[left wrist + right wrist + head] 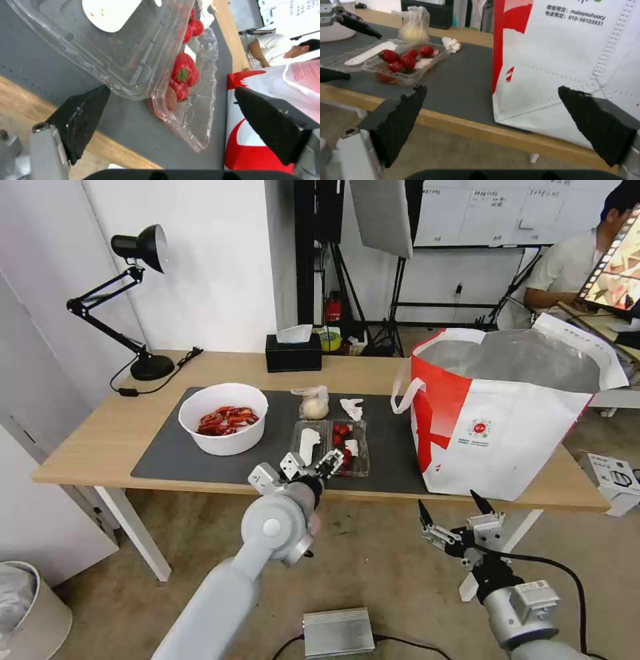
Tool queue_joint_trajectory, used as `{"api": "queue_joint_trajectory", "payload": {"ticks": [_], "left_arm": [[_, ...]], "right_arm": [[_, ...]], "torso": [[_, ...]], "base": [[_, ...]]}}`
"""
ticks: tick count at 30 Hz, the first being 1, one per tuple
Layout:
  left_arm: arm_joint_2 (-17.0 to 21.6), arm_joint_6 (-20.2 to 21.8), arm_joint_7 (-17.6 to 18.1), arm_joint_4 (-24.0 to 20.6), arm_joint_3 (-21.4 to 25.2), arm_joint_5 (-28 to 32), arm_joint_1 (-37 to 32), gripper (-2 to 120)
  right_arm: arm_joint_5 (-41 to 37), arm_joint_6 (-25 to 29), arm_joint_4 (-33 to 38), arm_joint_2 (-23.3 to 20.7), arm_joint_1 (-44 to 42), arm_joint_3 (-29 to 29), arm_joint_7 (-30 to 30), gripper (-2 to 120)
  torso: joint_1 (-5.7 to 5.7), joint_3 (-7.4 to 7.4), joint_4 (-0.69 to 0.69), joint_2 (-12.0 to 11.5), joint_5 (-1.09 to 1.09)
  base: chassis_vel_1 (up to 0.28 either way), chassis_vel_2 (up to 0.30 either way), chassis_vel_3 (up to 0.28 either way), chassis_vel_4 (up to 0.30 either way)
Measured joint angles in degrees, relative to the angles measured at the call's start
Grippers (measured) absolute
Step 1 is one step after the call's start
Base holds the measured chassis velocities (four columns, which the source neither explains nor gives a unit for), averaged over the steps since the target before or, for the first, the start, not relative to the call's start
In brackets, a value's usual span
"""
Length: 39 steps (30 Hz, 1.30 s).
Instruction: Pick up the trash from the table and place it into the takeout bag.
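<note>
Clear plastic, the two-part tray lies at centre frame on our dark grey mat, red bits in its right half. Our left gripper hovers at its near edge, jaws spread wide, holding nothing. Left of it stands the white bowl of red shells; behind it sit the knotted clear bag and the crumpled tissue. At right on the table the takeout bag stands open. Our right gripper waits lower right, below the table edge, jaws wide and empty.
</note>
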<state>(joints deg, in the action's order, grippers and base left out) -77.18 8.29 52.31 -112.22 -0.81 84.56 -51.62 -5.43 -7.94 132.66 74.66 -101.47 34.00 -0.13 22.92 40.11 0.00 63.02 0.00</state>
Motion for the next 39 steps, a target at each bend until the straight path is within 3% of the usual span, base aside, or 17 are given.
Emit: {"api": "queue_joint_trajectory", "payload": {"ticks": [17, 39], "left_arm": [[-0.66, -3.03, -0.36, -0.44, 0.93, -1.13, -0.74, 100], [1.40, -5.09, -2.52, -3.29, 4.42, -0.99, -1.89, 100]], "right_arm": [[2.39, 1.44, -1.56, 1.87, 0.29, -1.10, -0.34, 100], [4.68, 2.12, -1.30, 3.37, -0.67, -2.20, -0.66, 100]], "torso": [[0.00, 0.00, 0.00, 0.00, 0.00], [0.00, 0.00, 0.00, 0.01, 0.00]], "base": [[0.000, 0.000, 0.000, 0.000], [0.000, 0.000, 0.000, 0.000]]}}
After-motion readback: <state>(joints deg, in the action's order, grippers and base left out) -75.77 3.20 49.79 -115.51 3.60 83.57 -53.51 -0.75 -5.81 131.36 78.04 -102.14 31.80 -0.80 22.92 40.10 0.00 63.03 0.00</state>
